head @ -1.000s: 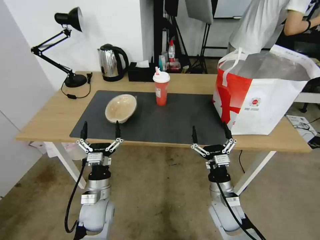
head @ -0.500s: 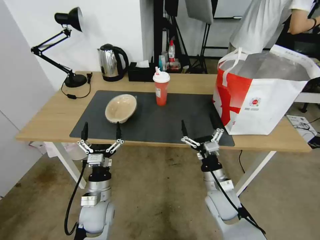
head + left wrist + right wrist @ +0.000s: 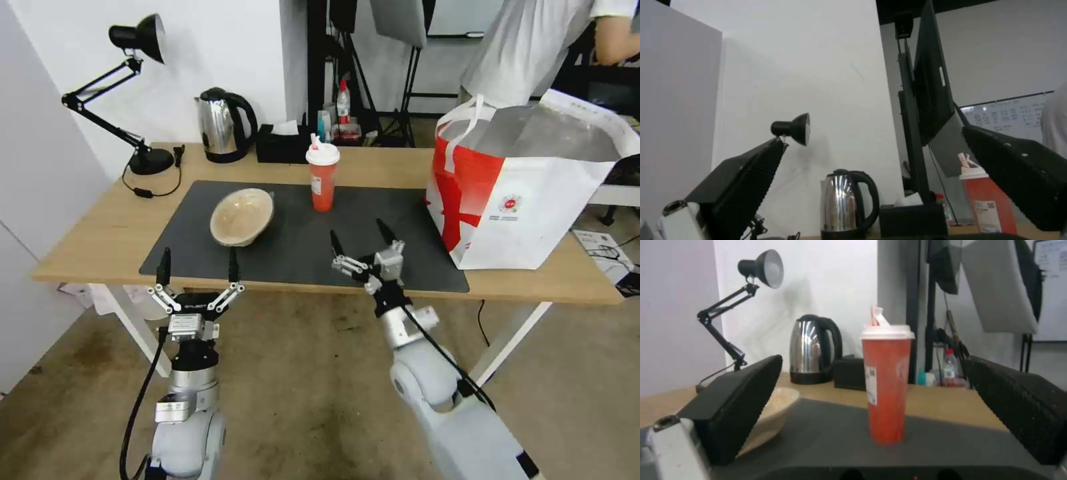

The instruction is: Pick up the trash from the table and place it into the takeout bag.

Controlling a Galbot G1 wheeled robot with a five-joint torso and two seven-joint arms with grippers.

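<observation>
Since a second ago my right gripper has swung left over the mat's front edge, fingers spread, facing the upright red drink cup; my left gripper hangs open just in front of the table.

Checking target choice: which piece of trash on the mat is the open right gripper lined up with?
The red drink cup, upright and centred before the right gripper; the beige bowl lies off toward the left.
</observation>
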